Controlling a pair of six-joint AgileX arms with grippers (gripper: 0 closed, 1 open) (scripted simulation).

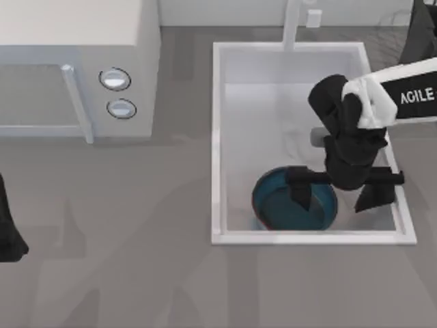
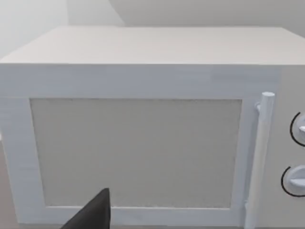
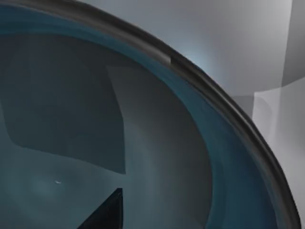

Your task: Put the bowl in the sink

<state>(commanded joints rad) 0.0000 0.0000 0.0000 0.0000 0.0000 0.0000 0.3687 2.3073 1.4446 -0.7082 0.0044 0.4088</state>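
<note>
The blue bowl rests on the floor of the white sink, at the basin's near end. My right gripper hangs over the bowl's right rim and is open. One finger is above the teal inside, and the other finger is outside the bowl near the sink's right wall. The right wrist view looks closely into the bowl, with its dark rim curving across and one fingertip low in the picture. My left gripper is parked at the table's left edge.
A white microwave with two round knobs and a bar handle stands at the back left, and the left wrist view faces its door. The faucet post rises at the sink's far side. Grey tabletop lies between the microwave and the sink.
</note>
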